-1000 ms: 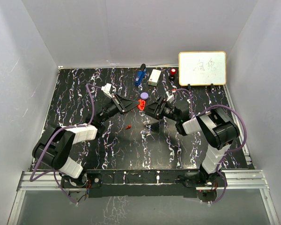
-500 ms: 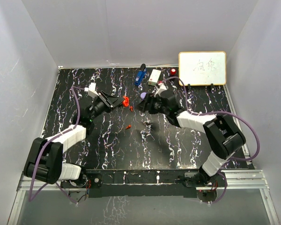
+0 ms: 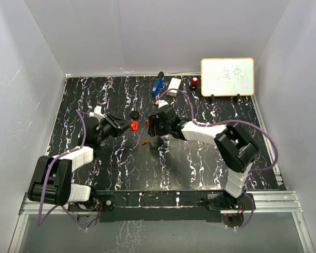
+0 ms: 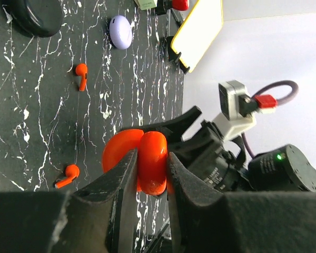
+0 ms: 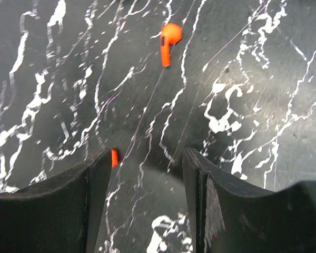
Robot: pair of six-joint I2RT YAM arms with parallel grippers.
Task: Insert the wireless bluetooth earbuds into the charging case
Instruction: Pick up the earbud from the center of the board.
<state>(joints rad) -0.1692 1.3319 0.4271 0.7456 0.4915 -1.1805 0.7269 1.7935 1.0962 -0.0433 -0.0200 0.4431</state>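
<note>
top external: left gripper (image 3: 127, 126) is closed narrow on the red charging case (image 3: 132, 125), which is pinched between both pads. right gripper (image 3: 151, 126) is placed just at 3 o'clock of the case, jaws parted, nothing held. right wrist: a red earbud (image 5: 168, 41) is seen loose on the table (image 5: 263, 79) at 12 o'clock of the gap. a second red bit (image 5: 114, 157) is half hidden by one finger.
</note>
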